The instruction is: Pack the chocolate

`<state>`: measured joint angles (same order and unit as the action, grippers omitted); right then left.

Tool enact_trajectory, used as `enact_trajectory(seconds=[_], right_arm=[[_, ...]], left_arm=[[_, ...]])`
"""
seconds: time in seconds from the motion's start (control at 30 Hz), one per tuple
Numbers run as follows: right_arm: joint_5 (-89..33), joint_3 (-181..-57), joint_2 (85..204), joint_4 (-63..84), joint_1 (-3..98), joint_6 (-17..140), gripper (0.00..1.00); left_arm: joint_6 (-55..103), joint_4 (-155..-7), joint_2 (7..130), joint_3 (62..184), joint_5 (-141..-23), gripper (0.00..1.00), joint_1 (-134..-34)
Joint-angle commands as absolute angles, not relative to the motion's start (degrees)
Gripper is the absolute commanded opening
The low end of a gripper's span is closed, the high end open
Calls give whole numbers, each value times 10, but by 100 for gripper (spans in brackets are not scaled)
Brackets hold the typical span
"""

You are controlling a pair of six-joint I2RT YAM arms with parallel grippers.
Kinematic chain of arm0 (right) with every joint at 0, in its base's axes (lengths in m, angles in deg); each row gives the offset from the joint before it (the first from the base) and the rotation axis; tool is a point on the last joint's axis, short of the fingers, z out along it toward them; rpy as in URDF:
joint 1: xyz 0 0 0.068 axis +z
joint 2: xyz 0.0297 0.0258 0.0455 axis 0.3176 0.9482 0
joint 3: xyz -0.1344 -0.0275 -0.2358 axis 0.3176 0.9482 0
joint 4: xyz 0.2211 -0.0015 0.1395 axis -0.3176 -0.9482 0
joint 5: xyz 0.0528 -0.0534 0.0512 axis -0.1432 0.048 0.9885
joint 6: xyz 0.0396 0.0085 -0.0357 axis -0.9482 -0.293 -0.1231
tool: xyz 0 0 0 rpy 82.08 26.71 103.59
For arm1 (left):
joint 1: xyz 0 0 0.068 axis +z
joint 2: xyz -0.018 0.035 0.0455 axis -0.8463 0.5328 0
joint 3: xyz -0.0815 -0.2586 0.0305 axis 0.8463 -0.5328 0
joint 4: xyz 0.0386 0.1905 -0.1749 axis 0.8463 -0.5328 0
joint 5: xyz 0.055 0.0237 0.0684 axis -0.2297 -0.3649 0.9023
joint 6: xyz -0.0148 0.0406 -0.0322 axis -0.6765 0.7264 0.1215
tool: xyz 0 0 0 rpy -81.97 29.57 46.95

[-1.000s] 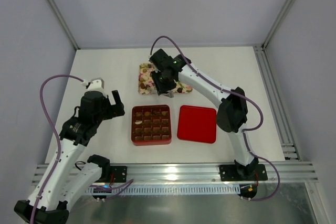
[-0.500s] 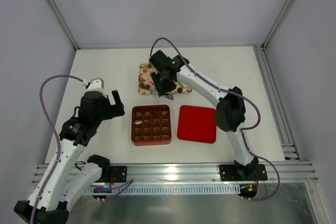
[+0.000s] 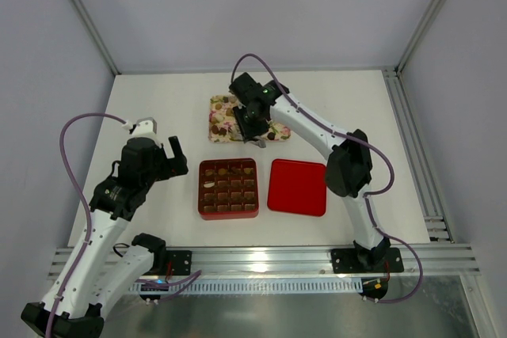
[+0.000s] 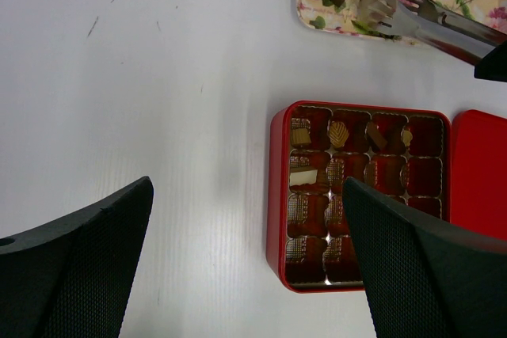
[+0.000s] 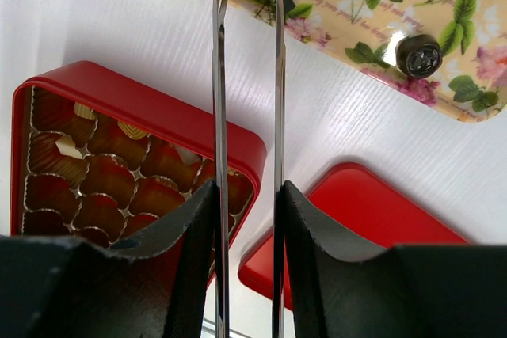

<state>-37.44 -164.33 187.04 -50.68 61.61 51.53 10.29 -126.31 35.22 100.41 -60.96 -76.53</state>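
**White table, three things on it**

The table (image 3: 158, 108) has a plain white top, walled by pale panels on the left, far and right sides. Three things rest directly on it, all near the middle. An open red box (image 3: 200, 189) sits closest to the near edge, square to the table. A flat red lid (image 3: 297, 187) lies just to the right of it, with a narrow strip of white between them. Beyond these two, toward the far wall, lies a floral tray (image 3: 214, 120), pink and cream and slightly askew, apart from both the box and the lid. In the left wrist view, a few faint dark marks (image 4: 93, 27) show on the bare surface left of the tray
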Motion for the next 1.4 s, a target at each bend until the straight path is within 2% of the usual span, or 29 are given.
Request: enact_trajectory(seconds=[0.0,0.9,1.37], right_arm=[[-389,-1660,1831,-501,604,523,39],[-367,-1605,1743,-467,582,522,38],[-292,-1430,1578,-428,606,503,38]], left_arm=[[101,-1250,346,1009,-599,100,-764],[101,-1250,347,1009,-599,100,-764],[100,-1250,347,1009,-597,100,-764]])
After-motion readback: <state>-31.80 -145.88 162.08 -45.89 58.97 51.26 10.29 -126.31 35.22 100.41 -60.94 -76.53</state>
